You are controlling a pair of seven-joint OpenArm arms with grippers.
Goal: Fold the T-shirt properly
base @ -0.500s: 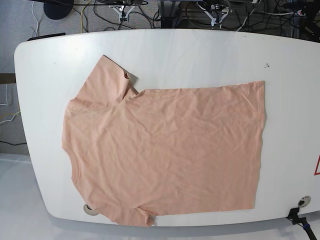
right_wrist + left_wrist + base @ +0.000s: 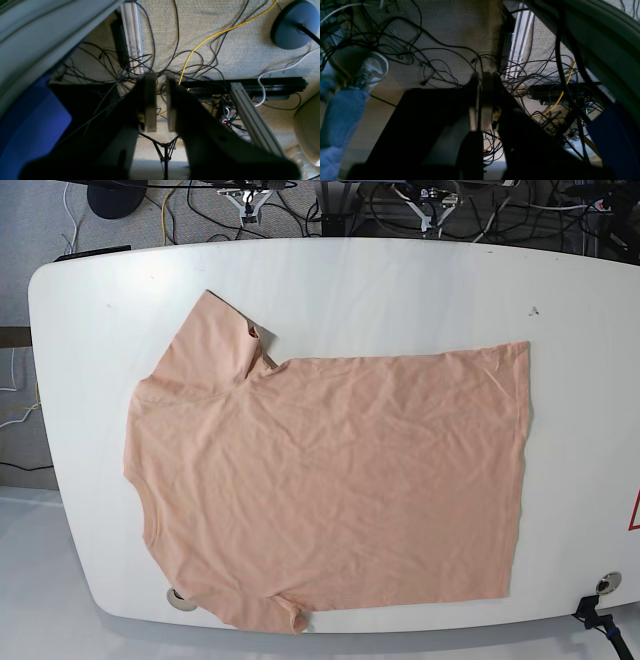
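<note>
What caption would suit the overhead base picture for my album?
A peach T-shirt lies spread flat and unfolded on a white table, both pincers in view beyond it.

White table (image 2: 400,280) in base view; floor held tangled black cables (image 2: 432,67), a yellow cable (image 2: 200,45), aluminium rail (image 2: 252,117), white sneaker (image 2: 371,70).

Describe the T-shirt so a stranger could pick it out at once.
Find the white table filling the base view. Spread flat over its middle and near edge lies the T-shirt, sleeves toward the view's left. It is the only cloth there: plain peach-pink, unprinted, lightly wrinkled.
</note>
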